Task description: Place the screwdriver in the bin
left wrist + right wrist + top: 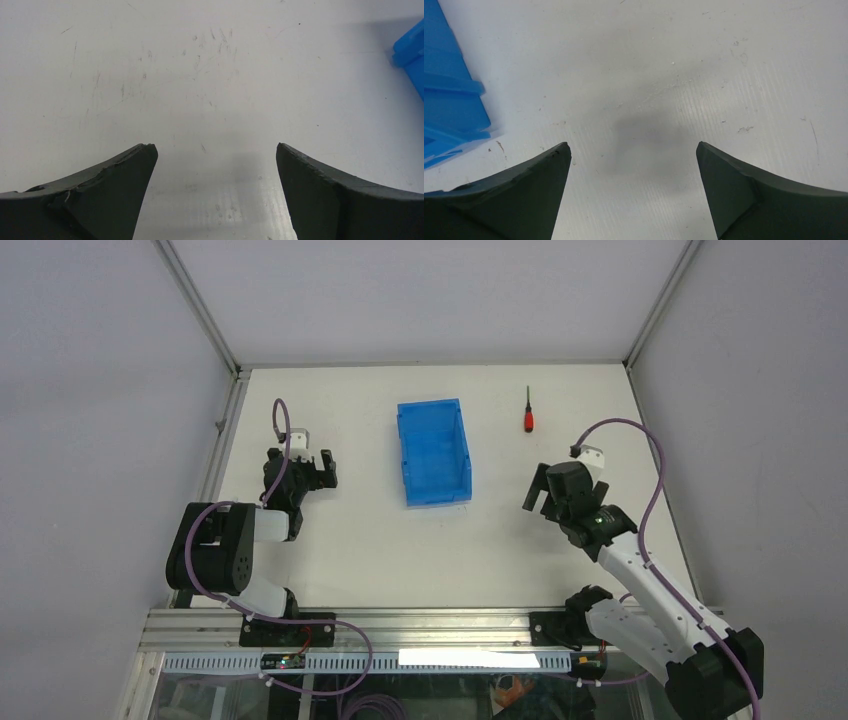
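The small screwdriver [528, 412], red handle and thin dark shaft, lies on the white table at the back right, shaft pointing away from me. The blue bin [434, 451] stands empty in the middle of the table; a corner shows in the left wrist view [411, 52] and an end in the right wrist view [449, 100]. My right gripper [555, 490] is open and empty, right of the bin and nearer to me than the screwdriver; its fingers [524, 190] frame bare table. My left gripper [318, 468] is open and empty, left of the bin.
Grey walls with metal corner posts [200, 310] enclose the table on three sides. A metal rail [400, 625] runs along the near edge by the arm bases. Purple cables [655, 480] loop off both arms.
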Controlling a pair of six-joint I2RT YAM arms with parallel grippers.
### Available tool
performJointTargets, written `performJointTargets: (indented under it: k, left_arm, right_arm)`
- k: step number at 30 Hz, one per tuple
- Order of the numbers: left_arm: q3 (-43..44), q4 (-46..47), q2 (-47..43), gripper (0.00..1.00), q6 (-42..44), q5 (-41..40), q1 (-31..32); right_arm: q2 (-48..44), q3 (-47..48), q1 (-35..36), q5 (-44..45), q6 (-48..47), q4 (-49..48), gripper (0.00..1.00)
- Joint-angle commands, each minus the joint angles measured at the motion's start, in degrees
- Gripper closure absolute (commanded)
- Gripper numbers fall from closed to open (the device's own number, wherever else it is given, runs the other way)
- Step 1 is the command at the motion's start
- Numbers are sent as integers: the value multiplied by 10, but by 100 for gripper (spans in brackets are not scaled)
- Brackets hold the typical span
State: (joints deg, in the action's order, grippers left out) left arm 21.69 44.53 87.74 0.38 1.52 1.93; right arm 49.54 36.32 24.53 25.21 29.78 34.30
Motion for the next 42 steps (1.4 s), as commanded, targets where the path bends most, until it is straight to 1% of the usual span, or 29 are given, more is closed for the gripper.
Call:
performJointTargets:
  k: [1, 6, 10, 12, 15, 17, 18, 24, 25, 30, 36, 38, 39, 40, 41, 42]
  left_arm:
    - [3, 15, -14, 1, -10, -2, 5]
    - [3, 15, -13, 1, -10, -2, 5]
    - [3, 15, -14, 1, -10, -2, 4]
    - [3, 15, -14, 1, -10, -2, 4]
    - [3, 15, -14, 1, -10, -2, 5]
    - [3, 15, -14, 1, -10, -2, 5]
    - [3, 16, -14, 1, -10, -2, 5]
    - [3, 15, -14, 1, -10, -2, 4]
    - [3, 15, -14, 1, -10, -2, 5]
    - [3, 15, -13, 1, -10, -2, 5]
    - [3, 15, -14, 1, -10, -2, 4]
    - [3, 15, -14, 1, -10, -2, 4]
    - [3, 15, -14, 1, -10, -2, 5]
    - [3, 15, -14, 1, -10, -1, 5]
    - [3, 15, -14, 1, -10, -2, 5]
    - [3, 15, -13, 1, -10, -1, 5]
  right_arm:
    - [-4, 6, 3, 21, 14, -3, 1]
    - [33, 55, 3, 19, 0, 2, 1]
    - [108, 156, 1, 26, -37, 0, 1]
    - [173, 216, -13, 18, -63, 0, 1]
    - [275, 325, -61, -35, -91, 14, 1]
    - [351, 402, -92, -43, -103, 36, 1]
    - [387, 456, -107, -44, -110, 50, 1]
    - [606, 667, -137, -54, -154, 116, 1]
    - [647, 692, -139, -61, -160, 122, 1]
    - [772, 796, -149, -115, -171, 136, 1]
    - [884, 906, -159, -131, -172, 167, 1]
    - [905, 917, -163, -137, -168, 171, 7]
    - [912, 915, -165, -145, -165, 171, 14]
    - [916, 913, -167, -149, -161, 170, 27]
    - [916, 908, -166, -156, -160, 168, 34]
    - [916, 904, -167, -161, -160, 166, 51]
